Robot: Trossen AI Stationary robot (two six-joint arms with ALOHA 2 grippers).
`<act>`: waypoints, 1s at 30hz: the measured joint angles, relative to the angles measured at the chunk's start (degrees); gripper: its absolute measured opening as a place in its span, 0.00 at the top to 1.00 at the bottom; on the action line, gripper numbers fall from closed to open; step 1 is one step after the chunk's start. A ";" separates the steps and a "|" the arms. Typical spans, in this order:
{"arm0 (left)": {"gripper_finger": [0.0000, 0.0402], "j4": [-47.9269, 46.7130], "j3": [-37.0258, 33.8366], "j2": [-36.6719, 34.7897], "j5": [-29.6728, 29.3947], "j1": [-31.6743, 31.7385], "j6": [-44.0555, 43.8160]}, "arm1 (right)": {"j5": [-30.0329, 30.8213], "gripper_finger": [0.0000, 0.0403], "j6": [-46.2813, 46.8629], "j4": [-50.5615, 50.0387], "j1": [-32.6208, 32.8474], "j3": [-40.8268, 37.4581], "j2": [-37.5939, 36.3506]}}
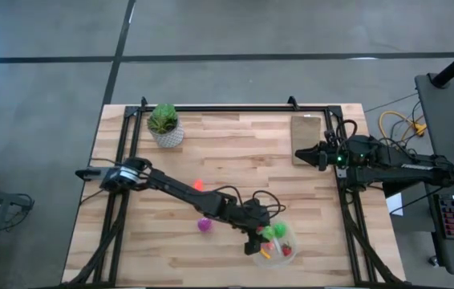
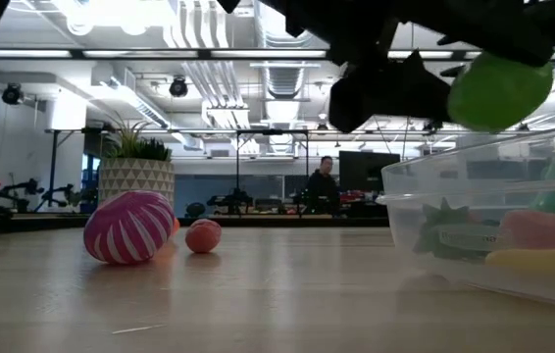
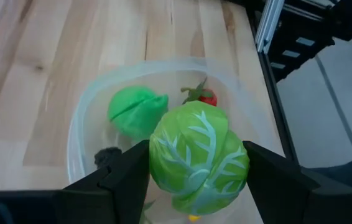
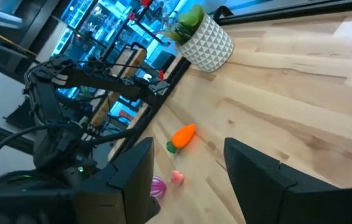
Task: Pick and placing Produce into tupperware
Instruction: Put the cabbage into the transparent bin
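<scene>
My left gripper [image 3: 196,177] is shut on a green cabbage-like ball [image 3: 198,155] and hangs over the tupperware [image 3: 79,124], a clear round bowl near the table's near edge [image 1: 285,258]. A second green piece [image 3: 137,111] and a red piece [image 3: 207,96] lie in the bowl. In the low view the ball [image 2: 498,90] sits above the bowl's rim [image 2: 454,167]. A magenta striped piece [image 1: 204,225] and an orange carrot [image 1: 198,185] rest on the table. My right gripper [image 1: 297,154] waits part shut beside the tan board [image 1: 306,132]. My left gripper pinches the cabbage ball across its middle, one finger [image 3: 126,171] on each of two opposite sides [image 3: 160,162]. The fingers slant down from the table's left. The ball is lifted clear, above the open bowl.
A potted plant [image 1: 164,124] stands at the far left of the table. The magenta piece [image 2: 128,227] and a small pink ball [image 2: 203,235] lie left of the bowl. In the right wrist view the carrot [image 4: 182,137] lies on bare wood. A person sits in the room beyond the table [image 2: 322,186].
</scene>
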 joint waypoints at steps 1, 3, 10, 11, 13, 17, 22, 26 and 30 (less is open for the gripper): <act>0.44 0.12 -0.05 0.17 0.03 0.00 -0.23 | 0.00 0.54 -0.16 -0.15 0.00 0.00 0.00; 0.44 0.77 -0.03 0.41 0.05 0.00 -0.29 | 0.02 0.54 -0.67 -0.92 0.00 0.00 0.02; 0.43 2.33 -1.15 0.41 -1.67 -0.04 -3.63 | 0.13 0.54 -0.98 -3.40 0.00 -0.02 0.04; 0.43 3.04 -1.61 0.43 -3.42 -0.04 -4.51 | 0.13 0.54 -1.12 -3.38 0.00 -0.02 0.04; 0.42 3.13 -1.72 0.38 -6.23 -0.04 -4.48 | 0.13 0.54 -1.12 -3.38 0.00 -0.02 0.04; 0.42 4.02 -0.74 -0.14 -8.73 0.00 -4.82 | 0.13 0.54 -1.12 -3.38 0.00 -0.02 0.02; 0.41 6.00 -0.89 -0.04 -7.96 -0.02 -9.07 | 0.13 0.54 -1.55 -3.38 0.00 -0.02 0.00; 0.41 6.16 -1.57 0.15 -6.76 -0.15 -9.27 | 0.13 0.54 -1.59 -3.41 -0.02 -0.02 0.00; 0.39 6.31 -2.16 0.15 -5.24 -0.50 -9.30 | 0.13 0.54 -1.97 -3.49 -0.02 -0.02 0.00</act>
